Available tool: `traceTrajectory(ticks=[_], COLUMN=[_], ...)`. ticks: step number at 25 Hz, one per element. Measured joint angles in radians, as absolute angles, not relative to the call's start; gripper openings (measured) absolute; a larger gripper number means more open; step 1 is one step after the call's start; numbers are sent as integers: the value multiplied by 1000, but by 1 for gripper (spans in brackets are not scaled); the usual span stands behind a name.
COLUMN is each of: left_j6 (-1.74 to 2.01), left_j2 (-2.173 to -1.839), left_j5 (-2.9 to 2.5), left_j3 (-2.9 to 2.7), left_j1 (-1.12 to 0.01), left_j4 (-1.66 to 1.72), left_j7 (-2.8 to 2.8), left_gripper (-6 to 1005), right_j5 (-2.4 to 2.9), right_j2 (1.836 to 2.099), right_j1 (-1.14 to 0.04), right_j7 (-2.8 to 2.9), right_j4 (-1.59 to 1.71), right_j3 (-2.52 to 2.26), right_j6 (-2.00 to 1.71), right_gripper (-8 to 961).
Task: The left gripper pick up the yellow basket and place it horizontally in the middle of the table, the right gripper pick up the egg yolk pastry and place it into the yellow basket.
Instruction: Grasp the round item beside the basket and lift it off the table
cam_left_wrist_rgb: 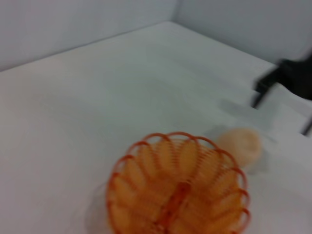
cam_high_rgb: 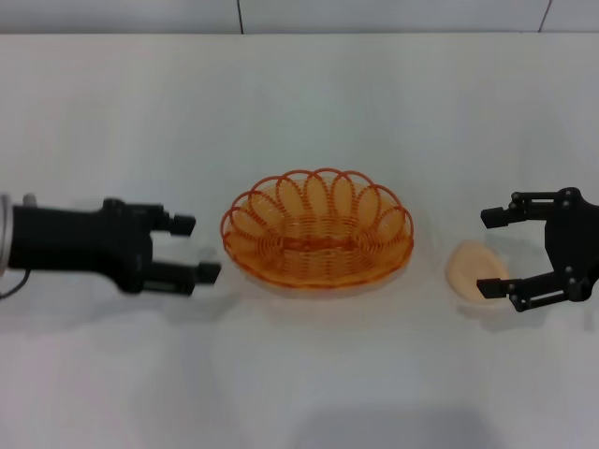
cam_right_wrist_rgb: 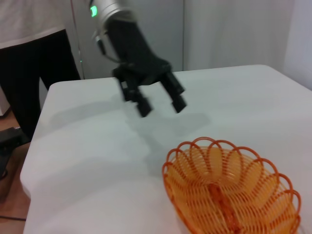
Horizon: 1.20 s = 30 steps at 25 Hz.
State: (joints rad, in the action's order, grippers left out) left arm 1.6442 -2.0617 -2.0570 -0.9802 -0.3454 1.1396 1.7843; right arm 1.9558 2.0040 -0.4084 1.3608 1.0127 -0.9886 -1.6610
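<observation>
The yellow basket (cam_high_rgb: 318,229) sits lengthwise across the middle of the white table (cam_high_rgb: 299,103), empty. It also shows in the left wrist view (cam_left_wrist_rgb: 178,187) and the right wrist view (cam_right_wrist_rgb: 231,187). My left gripper (cam_high_rgb: 195,248) is open and empty, just left of the basket and clear of its rim; it shows in the right wrist view (cam_right_wrist_rgb: 158,102) too. The egg yolk pastry (cam_high_rgb: 475,271) lies on the table right of the basket, also in the left wrist view (cam_left_wrist_rgb: 240,145). My right gripper (cam_high_rgb: 494,253) is open, its fingers in the air near the pastry.
A wall with tile seams runs behind the table's far edge (cam_high_rgb: 299,34). In the right wrist view a person in dark trousers (cam_right_wrist_rgb: 36,73) stands beyond the table's left end. Bare tabletop lies in front of and behind the basket.
</observation>
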Motion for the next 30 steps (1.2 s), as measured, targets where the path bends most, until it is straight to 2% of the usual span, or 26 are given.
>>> traceTrajectory(ticks=[7,12,17,30], left_j6=[1725,1753,1774,1746], left_j2=[-2053,-2063,-2078,-2073], left_j5=[-2041,-2034,-1995,-2011], left_j3=[-843,-726,-720,-715], left_j1=[-343,-329,-300,-303], left_j4=[982,953,963,962], left_j7=[1450,1289,1246,1229], left_gripper=[789,788,793,791], right_j5=[1954,1952,1949,1959], right_j2=[2008,2010,2011,2011], right_j1=[-409,-410,-406,-408], right_j7=[1413,1433,1435,1496], right_j4=[1022,1023,1022,1039], right_j3=[-992,-995,-995,-1007], right_j6=[-1658,-1665,-1666,-1617], right_gripper=[852,851,851,851])
